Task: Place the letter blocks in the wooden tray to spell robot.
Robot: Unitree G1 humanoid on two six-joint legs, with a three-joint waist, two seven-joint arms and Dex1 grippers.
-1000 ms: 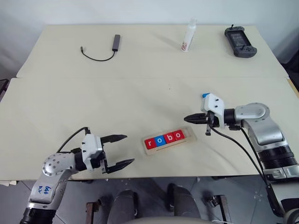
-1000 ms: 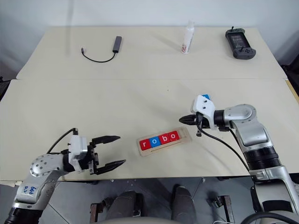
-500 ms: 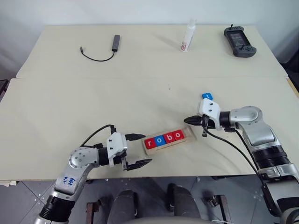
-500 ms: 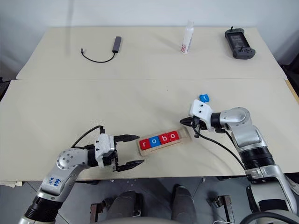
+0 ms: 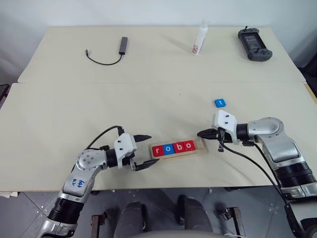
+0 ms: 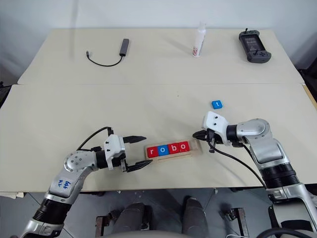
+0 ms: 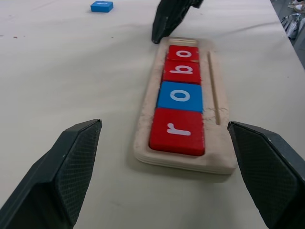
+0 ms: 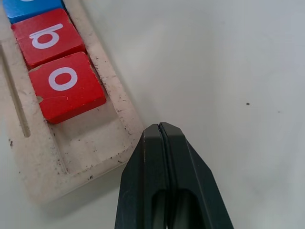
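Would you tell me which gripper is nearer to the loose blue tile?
Right. The right gripper sits at the tray's empty end, just below the blue tile; the left gripper is at the tray's far end.

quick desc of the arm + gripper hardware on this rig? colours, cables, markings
Both arms are silver-grey metal with rounded joint housings and black ribbed forearm sections. Each ends in a white wrist block carrying a gripper: the left gripper and the right gripper each have two black tapered fingers with textured inner pads. A black cable loops from each wrist back along the arm. The left arm bears blue handwritten markings.

Silver arms, white wrists, blk jaws, blk cables, blue scrawl.
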